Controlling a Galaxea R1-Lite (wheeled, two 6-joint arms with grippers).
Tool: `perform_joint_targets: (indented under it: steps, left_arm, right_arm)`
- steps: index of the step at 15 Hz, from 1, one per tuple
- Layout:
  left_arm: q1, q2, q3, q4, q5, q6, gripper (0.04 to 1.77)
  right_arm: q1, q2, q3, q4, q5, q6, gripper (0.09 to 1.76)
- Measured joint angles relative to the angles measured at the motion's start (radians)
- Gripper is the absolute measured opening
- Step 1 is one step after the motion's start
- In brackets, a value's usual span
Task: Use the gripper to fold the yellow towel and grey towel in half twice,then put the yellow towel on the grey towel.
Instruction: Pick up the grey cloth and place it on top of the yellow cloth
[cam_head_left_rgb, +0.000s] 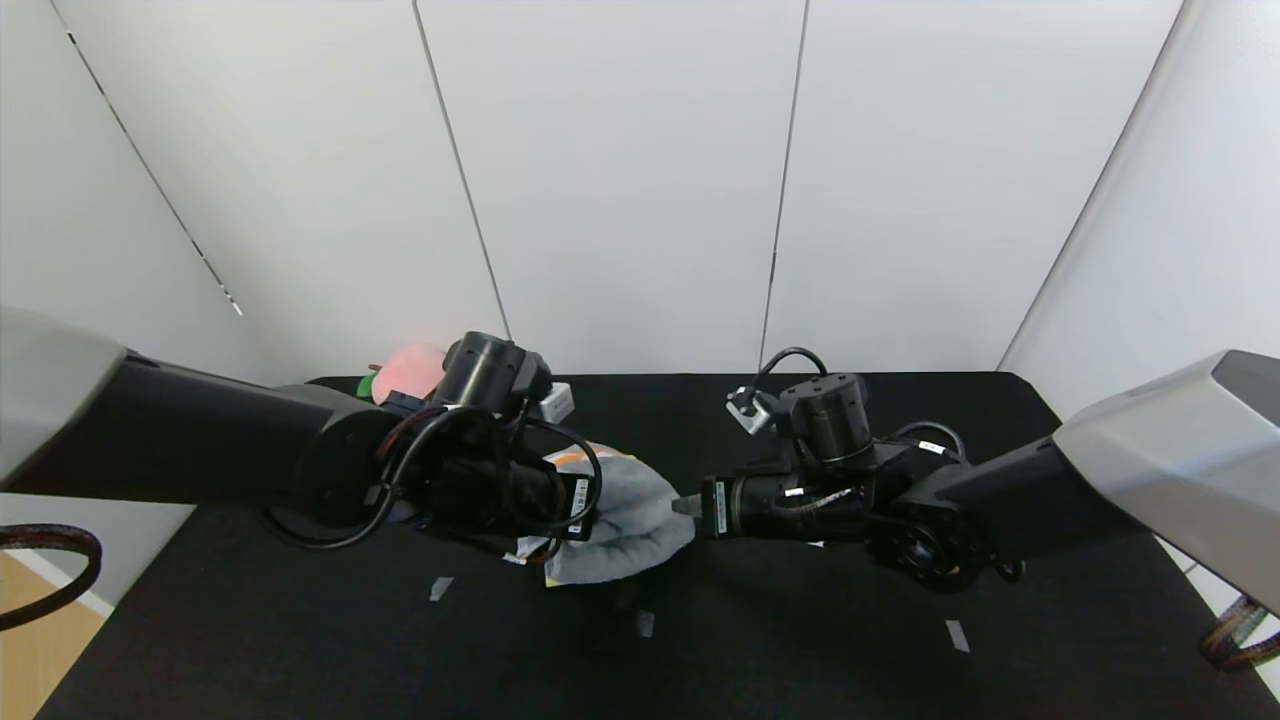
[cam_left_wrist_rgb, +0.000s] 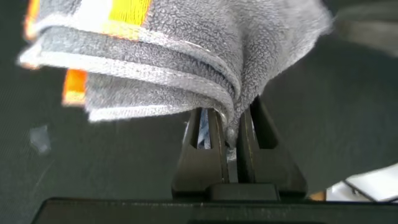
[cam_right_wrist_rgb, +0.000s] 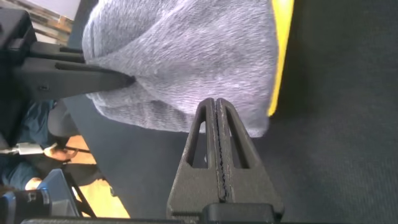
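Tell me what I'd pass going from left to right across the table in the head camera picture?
Pink object at the back → left gripper, fingers pinching the grey towel → grey towel → right gripper, fingers shut at the towel's edge → white tape mark.

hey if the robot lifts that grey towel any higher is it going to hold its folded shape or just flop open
Likely floppy: the grey towel already sags in soft, loose layers around the left gripper, which is shut on its edge. Probably light, since that one pinch carries a whole bunch. The right gripper, shut, only noses against it, so the unpinched layers may well droop or splay.
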Motion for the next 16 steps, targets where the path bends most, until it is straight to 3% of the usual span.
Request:
perform_joint_targets:
  steps: [5,10,14,16]
  left_arm:
    - [0.031,0.063,0.064,-0.136,0.015,0.005,0.21]
    - [0.044,0.097,0.081,-0.16,0.013,0.003,0.21]
    - [0.045,0.097,0.081,-0.159,0.013,0.004,0.81]
    - [0.045,0.094,0.083,-0.158,0.014,0.006,1.01]
  right_arm:
    - [-0.002,0.001,0.001,0.0,0.0,0.001,0.12]
    - [-0.004,0.007,0.001,0.0,0.0,0.001,0.12]
    - [-0.003,0.008,0.001,0.0,0.0,0.003,0.12]
    - [-0.002,0.009,0.001,0.0,0.0,0.004,0.12]
